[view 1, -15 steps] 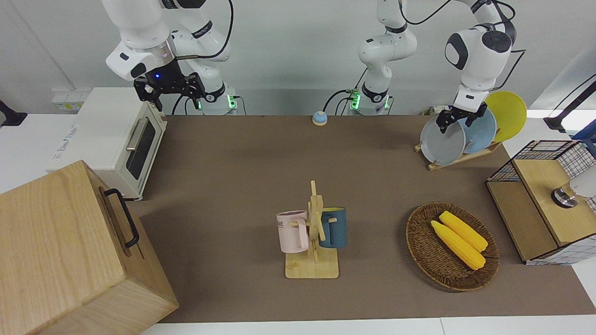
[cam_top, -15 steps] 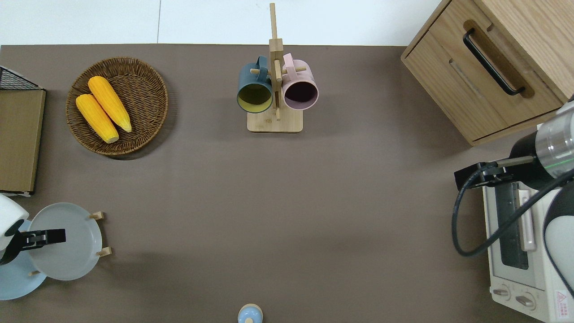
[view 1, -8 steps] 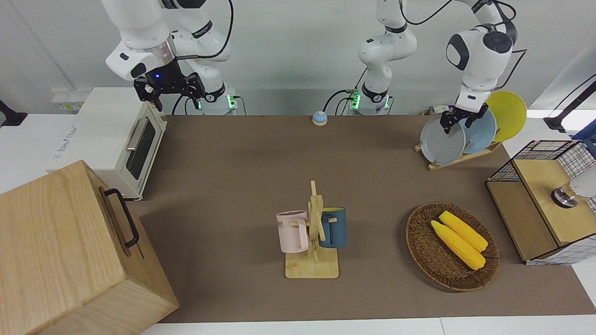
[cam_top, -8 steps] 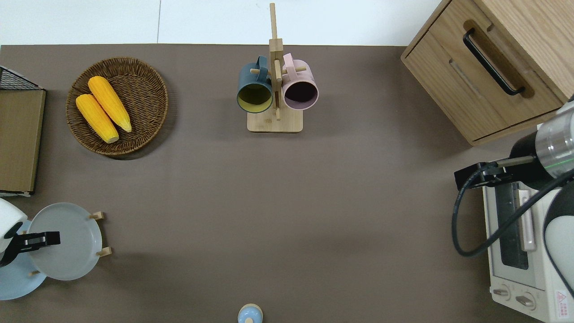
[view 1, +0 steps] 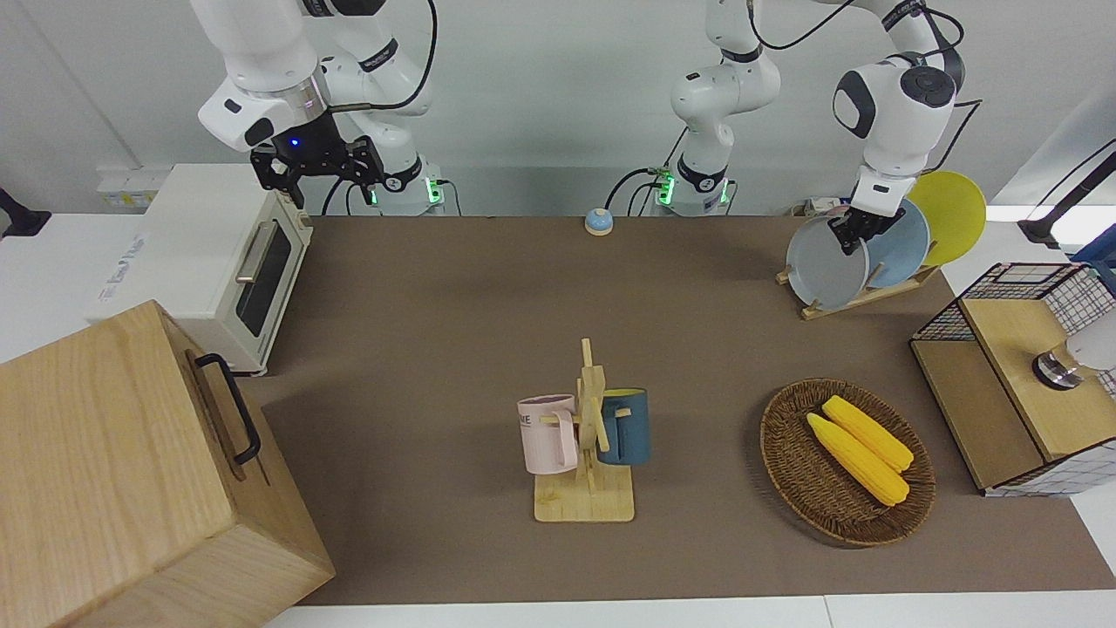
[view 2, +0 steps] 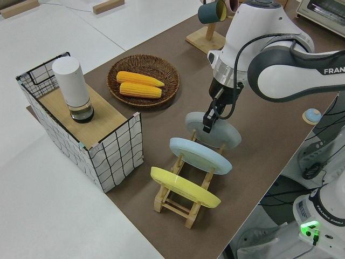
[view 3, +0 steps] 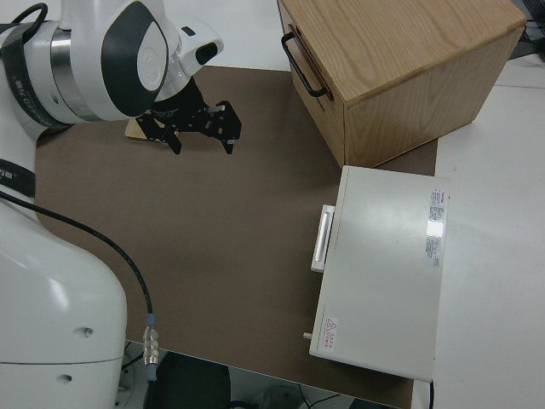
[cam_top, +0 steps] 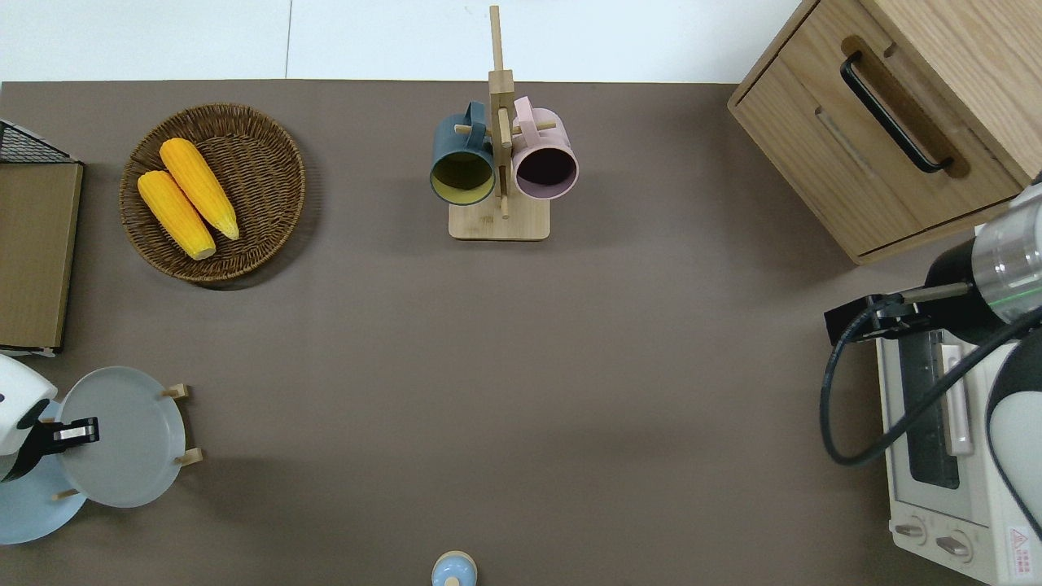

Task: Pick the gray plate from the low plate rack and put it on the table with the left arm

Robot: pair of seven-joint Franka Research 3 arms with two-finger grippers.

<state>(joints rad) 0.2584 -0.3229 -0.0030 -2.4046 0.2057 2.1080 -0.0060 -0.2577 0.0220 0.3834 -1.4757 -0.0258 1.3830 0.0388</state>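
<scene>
The gray plate (view 1: 822, 269) leans in the low plate rack (view 1: 859, 298) at the left arm's end of the table (view 1: 436, 331), in the slot farthest from the table's end. It also shows in the overhead view (cam_top: 130, 456) and the left side view (view 2: 227, 138). My left gripper (view 1: 854, 234) is closing on the plate's top rim, one finger on each face; it also shows in the left side view (view 2: 207, 123). The plate still rests in the rack. My right gripper (view 1: 318, 171) is parked with its fingers open.
A light blue plate (view 1: 902, 240) and a yellow plate (view 1: 955, 214) lean in the same rack. A wicker basket (view 1: 789, 471) with corn, a wire crate (view 1: 1020, 375), a mug tree (view 1: 588, 436), a bell (view 1: 598, 221), a toaster oven (view 1: 218, 253) and a wooden cabinet (view 1: 131, 471) stand around.
My left gripper has come down onto the gray plate's top rim and its fingers are closing on it. The right arm has not moved.
</scene>
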